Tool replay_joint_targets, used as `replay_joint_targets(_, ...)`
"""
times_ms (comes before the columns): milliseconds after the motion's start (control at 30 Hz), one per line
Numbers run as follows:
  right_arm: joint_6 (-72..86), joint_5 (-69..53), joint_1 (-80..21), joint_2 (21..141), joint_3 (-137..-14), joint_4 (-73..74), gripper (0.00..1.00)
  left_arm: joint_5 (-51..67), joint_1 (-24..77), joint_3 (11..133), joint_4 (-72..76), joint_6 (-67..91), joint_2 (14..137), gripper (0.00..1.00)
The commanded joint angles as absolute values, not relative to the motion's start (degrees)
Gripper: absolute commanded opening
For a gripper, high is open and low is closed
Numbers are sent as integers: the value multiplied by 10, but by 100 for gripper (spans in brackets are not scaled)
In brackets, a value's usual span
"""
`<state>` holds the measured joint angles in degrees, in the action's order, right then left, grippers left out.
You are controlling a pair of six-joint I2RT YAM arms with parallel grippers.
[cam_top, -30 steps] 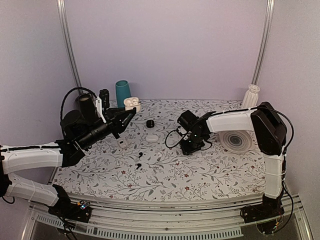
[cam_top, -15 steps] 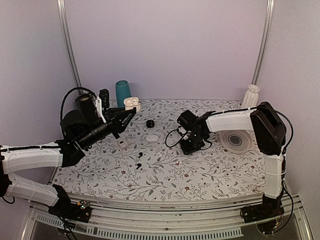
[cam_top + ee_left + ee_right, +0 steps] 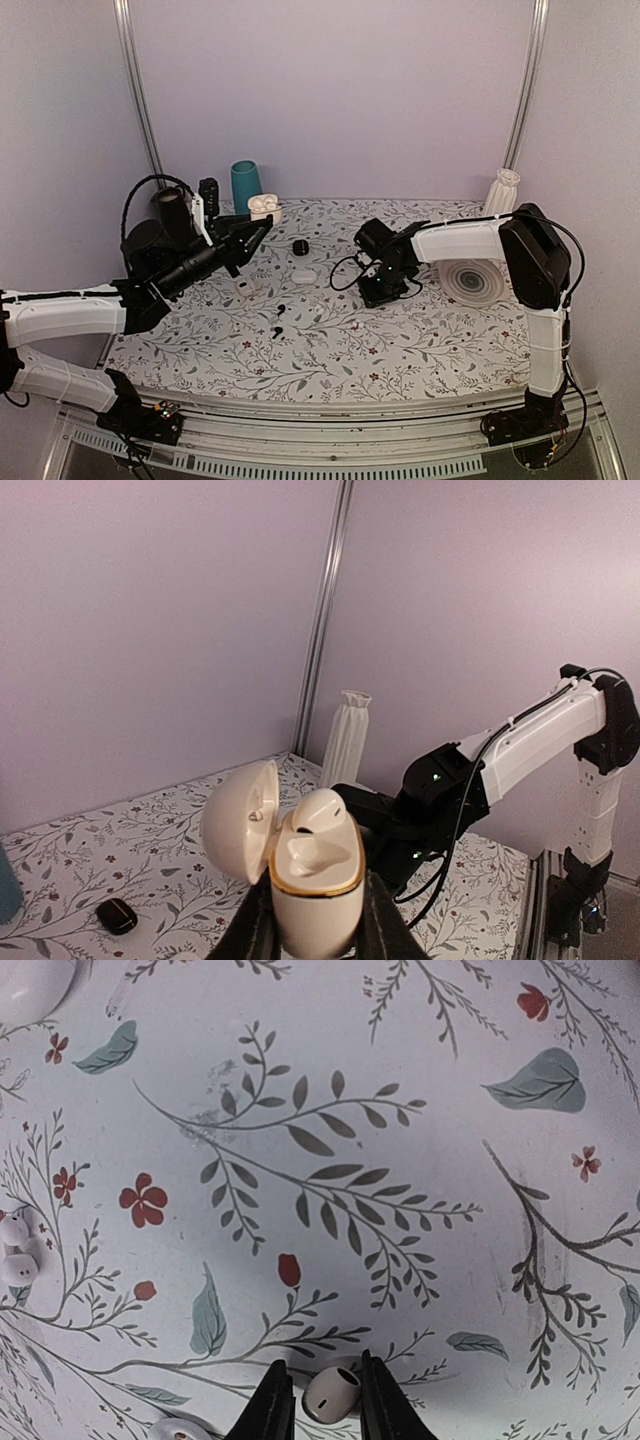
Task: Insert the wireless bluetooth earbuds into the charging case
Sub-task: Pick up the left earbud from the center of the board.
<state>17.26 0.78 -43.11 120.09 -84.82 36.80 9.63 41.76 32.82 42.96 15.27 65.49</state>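
Left gripper (image 3: 318,922) clamps the open charging case (image 3: 315,875) aloft: seated earbud (image 3: 318,815) in one hollow, other free. Right gripper (image 3: 325,1400) pinches second earbud (image 3: 332,1392) low over the floral table (image 3: 400,1160). Best to align over the free hollow, then release gently.

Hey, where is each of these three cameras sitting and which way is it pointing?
Top external: high behind the bases, looking down at the table; both arms show.
Left wrist: on the raised left gripper, facing across to the right arm; its fingers clamp the charging case.
Right wrist: low, facing down at the table; right gripper flanks an earbud.
Top and left wrist share the right arm.
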Motion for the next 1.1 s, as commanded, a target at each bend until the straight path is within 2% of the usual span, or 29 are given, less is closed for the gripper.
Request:
replay_joint_targets(0,186,-1,-430,1219,-848,371,23,100,414,324,452,156,662,0)
replay_joint_targets(400,198,-15,-426,1204,-821,346,20,104,414,328,460,159,673,0)
replay_joint_targets(433,200,-19,-425,1200,-816,339,16,104,414,328,460,159,673,0)
replay_joint_targets(567,223,-40,-418,1174,-786,297,14,102,414,327,462,159,678,0)
replay_joint_targets(1067,314,-106,-396,1089,-703,154,14,105,420,333,502,137,723,0)
